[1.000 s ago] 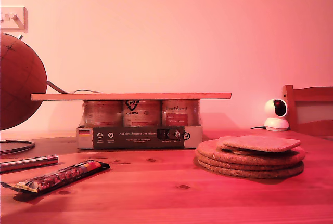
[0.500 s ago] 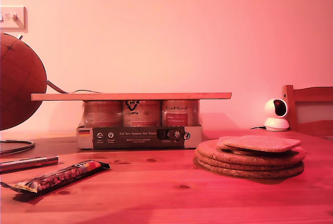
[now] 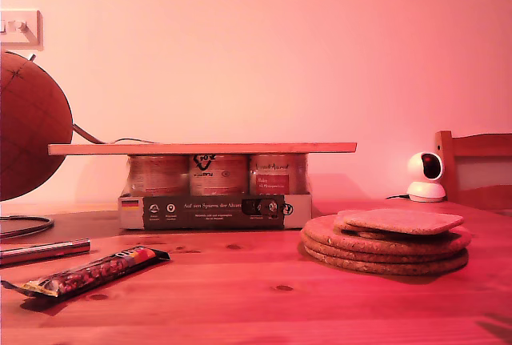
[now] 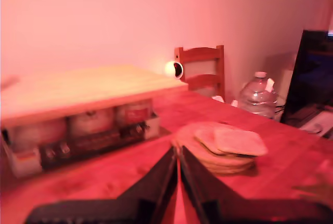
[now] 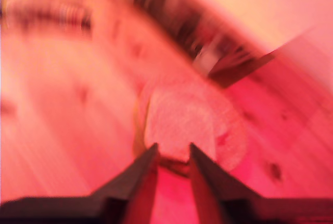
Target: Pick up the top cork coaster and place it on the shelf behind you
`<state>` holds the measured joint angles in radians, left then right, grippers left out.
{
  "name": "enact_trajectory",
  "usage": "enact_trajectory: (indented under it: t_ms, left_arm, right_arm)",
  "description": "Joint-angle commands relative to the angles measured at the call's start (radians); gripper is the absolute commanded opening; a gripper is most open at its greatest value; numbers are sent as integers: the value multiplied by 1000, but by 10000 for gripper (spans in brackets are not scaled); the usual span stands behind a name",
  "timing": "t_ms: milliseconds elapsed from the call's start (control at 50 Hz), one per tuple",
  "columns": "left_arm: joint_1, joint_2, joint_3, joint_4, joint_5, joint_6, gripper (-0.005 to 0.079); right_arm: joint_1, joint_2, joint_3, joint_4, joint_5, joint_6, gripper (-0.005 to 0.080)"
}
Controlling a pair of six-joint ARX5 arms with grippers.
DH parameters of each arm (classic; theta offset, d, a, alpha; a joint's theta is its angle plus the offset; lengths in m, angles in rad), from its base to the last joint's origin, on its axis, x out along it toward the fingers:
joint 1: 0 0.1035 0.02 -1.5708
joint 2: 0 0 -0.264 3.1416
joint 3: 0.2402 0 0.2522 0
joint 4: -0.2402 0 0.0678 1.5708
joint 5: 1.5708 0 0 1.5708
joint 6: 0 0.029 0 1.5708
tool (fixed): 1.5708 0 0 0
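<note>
Cork is what you want to look at first: the top cork coaster (image 3: 401,220) is a thin, speckled, squarish piece with rounded corners, lying flat on a stack of thick round cork mats (image 3: 386,246) toward the worktop's edge on the exterior view's right. Under it, other small cork pieces poke out a little. In the first wrist view the same coaster (image 4: 239,141) crowns the stack, its grain pale and granular.

Your shelf (image 3: 202,148) is a long, thin, flat plank of light wood resting across a pack of three jars (image 3: 216,189), overhanging it at both ends. The pack has a dark printed cardboard sleeve, and it stands mid-worktop near the far edge.

You can see my first tool (image 4: 178,169) with its dark, wedge-shaped fingers drawn nearly together, only a thin slit between them, holding nothing; it points across the wooden worktop (image 3: 264,297) toward the stack. My second tool (image 5: 173,156) is narrowly parted, a small gap between its tapered fingers, nothing held; it hangs over the stack, though that view is heavily blurred, and the pale grainy patch ahead of it looks like the coaster (image 5: 179,120).

Neither arm shows in the exterior view. Near the front edge, on that view's left, lies a glossy wrapped snack bar (image 3: 88,271), with a large round globe (image 3: 28,125) behind it.
</note>
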<state>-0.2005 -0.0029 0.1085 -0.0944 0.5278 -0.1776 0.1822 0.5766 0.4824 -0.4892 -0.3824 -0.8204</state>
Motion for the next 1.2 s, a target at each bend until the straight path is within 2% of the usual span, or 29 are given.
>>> enact_trajectory:
  t_ms: [0,160,340,780,1180]
  left_arm:
    - [-36,-2,-12,-24,-22,-6,-23]
    - [-101,-2,-12,-48,-28,-6,-23]
    - [-114,-2,-12,-92,-42,-6,-23]
    - [-114,-2,-12,-148,-43,-6,-23]
    - [-114,-2,-12,-172,-58,-5,-23]
  right_arm:
    - [24,50,-9,34,4,-66,249]
    - [94,188,-9,88,57,-240,368]
    - [175,336,-9,105,198,-502,368]
    - [217,629,-9,380,367,-575,335]
    - [216,729,-9,523,367,-575,314]
